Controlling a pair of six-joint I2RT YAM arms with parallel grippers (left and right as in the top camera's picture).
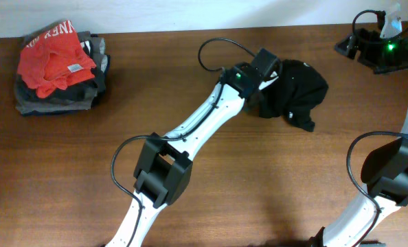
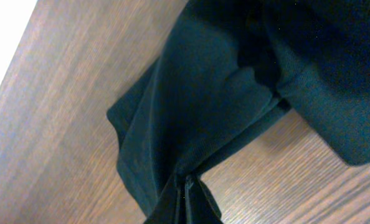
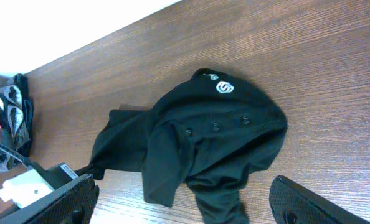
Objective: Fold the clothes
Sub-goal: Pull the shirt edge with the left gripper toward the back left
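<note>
My left end effector (image 2: 186, 198) is clenched on a gathered edge of the black T-shirt (image 1: 297, 89). The shirt lies crumpled at the bench's (image 1: 211, 192) far right, long axis left to right. Its white emblem (image 3: 225, 87) faces up, with no legible writing. My right end effector (image 3: 184, 202) is released, holding nothing.

Black T-shirt (image 3: 197, 143), white logo (image 3: 225, 88); brown wood-grain table (image 3: 322, 74); red garment (image 1: 53, 58), white lettering (image 1: 56, 31).

Robot lab by the look: two cabled robot arms (image 1: 190, 130) at a plain wooden table (image 1: 66, 171), clothes pile (image 1: 60, 68) on its far-left corner, white wall (image 1: 156, 14) behind it.
</note>
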